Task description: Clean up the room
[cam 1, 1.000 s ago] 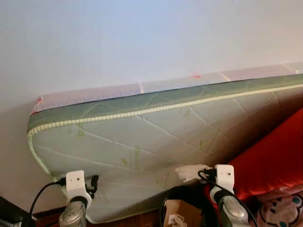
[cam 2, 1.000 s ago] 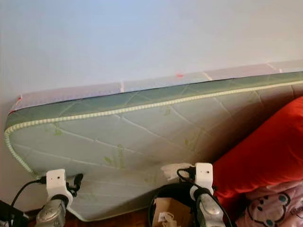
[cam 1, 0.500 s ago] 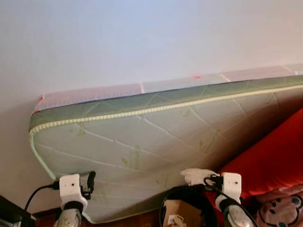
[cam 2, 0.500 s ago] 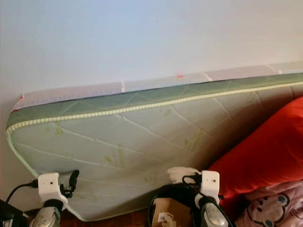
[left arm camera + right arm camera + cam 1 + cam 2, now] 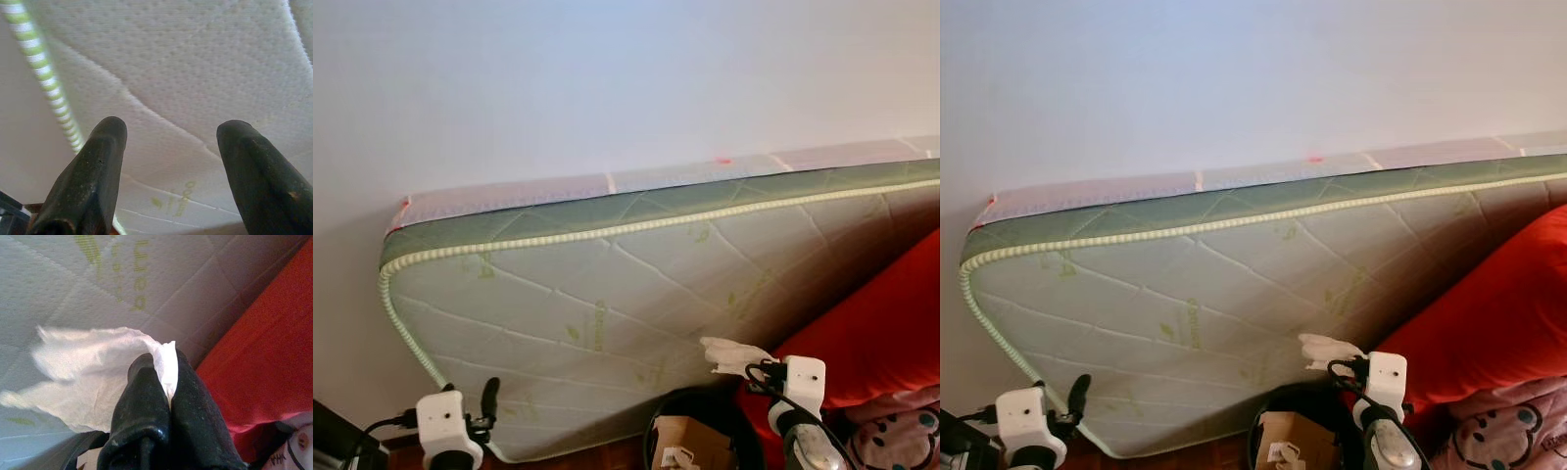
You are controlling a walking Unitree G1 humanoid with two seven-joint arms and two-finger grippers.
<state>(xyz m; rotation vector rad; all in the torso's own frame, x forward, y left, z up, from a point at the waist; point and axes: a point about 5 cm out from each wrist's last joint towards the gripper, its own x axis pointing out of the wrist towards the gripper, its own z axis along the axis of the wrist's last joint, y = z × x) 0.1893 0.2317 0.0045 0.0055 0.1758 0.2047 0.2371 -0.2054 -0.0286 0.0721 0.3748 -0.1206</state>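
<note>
My right gripper (image 5: 164, 367) is shut on a crumpled white tissue (image 5: 93, 372), which sticks out beyond its fingertips. In the eye views the tissue (image 5: 732, 353) hangs just above a round black bin (image 5: 690, 431) with a cardboard box (image 5: 677, 446) inside. My left gripper (image 5: 168, 132) is open with nothing between its fingers, pointing at the quilted face of a pale green mattress (image 5: 636, 294). Its white wrist mount (image 5: 445, 431) sits low at the left, close to the mattress's lower corner.
The mattress leans on its long edge against a white wall (image 5: 607, 88). A large red cushion (image 5: 876, 333) rests against it at the right, with a pink patterned blanket (image 5: 1508, 431) below. A dark object (image 5: 333, 436) and wooden floor show at the lower left.
Both arms have moved in the eye views. The right gripper has drifted right, still holding the tissue. The view itself has shifted slightly.
</note>
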